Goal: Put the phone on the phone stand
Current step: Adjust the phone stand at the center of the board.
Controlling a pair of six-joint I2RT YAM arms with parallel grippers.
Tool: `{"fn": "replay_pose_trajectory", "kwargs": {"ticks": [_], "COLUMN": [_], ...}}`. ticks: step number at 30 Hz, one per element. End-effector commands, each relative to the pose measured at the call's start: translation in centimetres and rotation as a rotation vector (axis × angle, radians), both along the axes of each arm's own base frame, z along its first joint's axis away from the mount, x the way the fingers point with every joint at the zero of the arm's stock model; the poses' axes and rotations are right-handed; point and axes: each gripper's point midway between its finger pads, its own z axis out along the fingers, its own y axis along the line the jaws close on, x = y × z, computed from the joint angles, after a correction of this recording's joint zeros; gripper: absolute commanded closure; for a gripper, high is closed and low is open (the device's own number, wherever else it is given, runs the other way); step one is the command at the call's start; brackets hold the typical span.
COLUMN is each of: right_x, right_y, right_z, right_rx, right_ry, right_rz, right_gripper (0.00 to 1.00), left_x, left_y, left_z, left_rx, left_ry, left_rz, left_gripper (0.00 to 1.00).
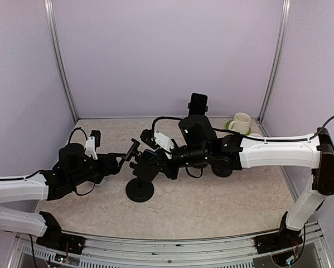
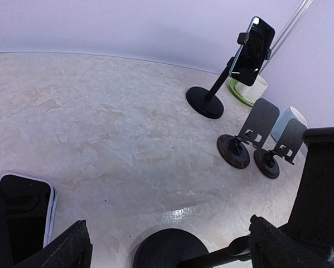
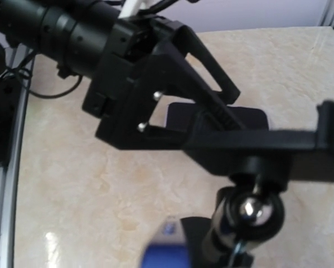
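Left gripper point(image 1: 121, 161) first: its jaws are spread wide with nothing between them. On its wrist cam we see the two fingers point(image 2: 66, 248) down in the bottom corners, with the stand's round base showing in the gap between them.

Right gripper point(image 1: 149, 163): its jaws are pinched down narrow, sitting low by the stem of the stand point(image 1: 139, 191), under the clamp point(image 3: 267, 145). Its own fingers are just a blur on its wrist cam, so we can't tell whether they're actually squeezing the stem or only sitting next to it. That same cam shows the left gripper's open jaws right behind the clamp, very close. We can't say whether they touch it.

The phone point(image 2: 23, 207) is not on the stand. It lies flat on the counter point(image 1: 228, 201), dark face up, just beside the left gripper's left finger and off to the left of the base.

Moving outward, the stand is upright near the middle of the counter, between the two arms, with its clamp tilted toward the left arm. Near the back wall there's a second stand point(image 1: 198, 104) with another phone point(image 2: 253, 50) clipped in it. A mug point(image 1: 240, 121) on a green saucer point(image 1: 232, 127) sits just right of that. The left wrist cam also picks up two small stands point(image 2: 245, 139) side by side, nearer than the mug.
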Motion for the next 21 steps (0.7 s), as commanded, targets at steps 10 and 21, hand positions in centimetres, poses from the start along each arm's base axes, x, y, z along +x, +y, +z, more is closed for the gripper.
{"fn": "replay_pose_trajectory", "kwargs": {"ticks": [10,21], "right_x": [0.1,2.0], "right_y": [-1.6,-1.8], "right_z": [1.7,3.3], "right_rx": [-0.002,-0.019], "right_ry": [-0.041,-0.09], "right_rz": [-0.048,-0.139], "right_gripper": [1.0,1.0], "left_x": [-0.4,-1.3], "left_y": [-0.4,-1.5], "left_z": [0.1,0.1], "left_rx": [-0.058,-0.061], "left_ry": [-0.009,-0.016], "left_rz": [-0.01,-0.058], "left_gripper": [0.04,0.05]}}
